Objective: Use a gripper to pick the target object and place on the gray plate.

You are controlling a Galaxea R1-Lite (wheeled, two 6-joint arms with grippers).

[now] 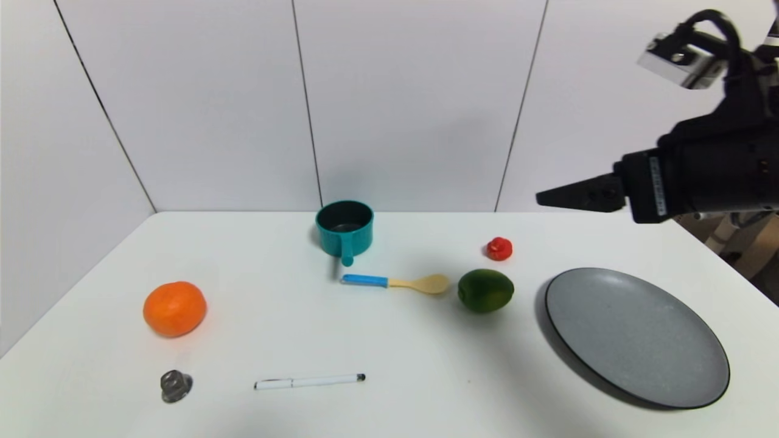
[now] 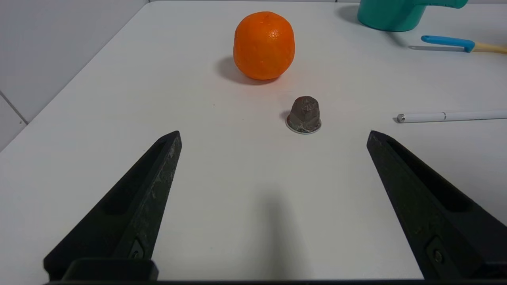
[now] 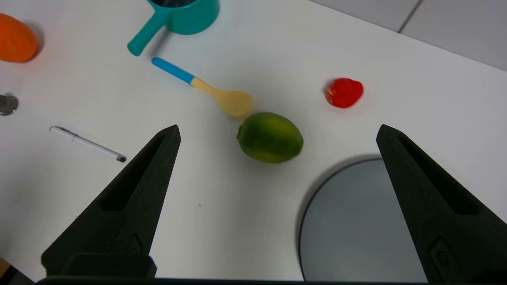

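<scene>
The teal saucepan [image 1: 344, 228] stands upright at the back middle of the white table, handle toward me; it also shows in the right wrist view [image 3: 174, 16] and the left wrist view [image 2: 396, 14]. The gray plate [image 1: 636, 334] lies at the front right, empty, partly seen in the right wrist view [image 3: 352, 229]. My right gripper [image 1: 548, 196] [image 3: 277, 130] is open and empty, held high above the plate, well right of the saucepan. My left gripper [image 2: 273, 134] is open and empty, low over the table's near left; it is out of the head view.
A blue-handled beige spoon [image 1: 395, 281] lies just in front of the saucepan, a green lime [image 1: 485, 290] and a small red object [image 1: 499, 248] between it and the plate. An orange [image 1: 174, 308], a gray capsule [image 1: 176, 385] and a white pen [image 1: 309, 381] lie front left.
</scene>
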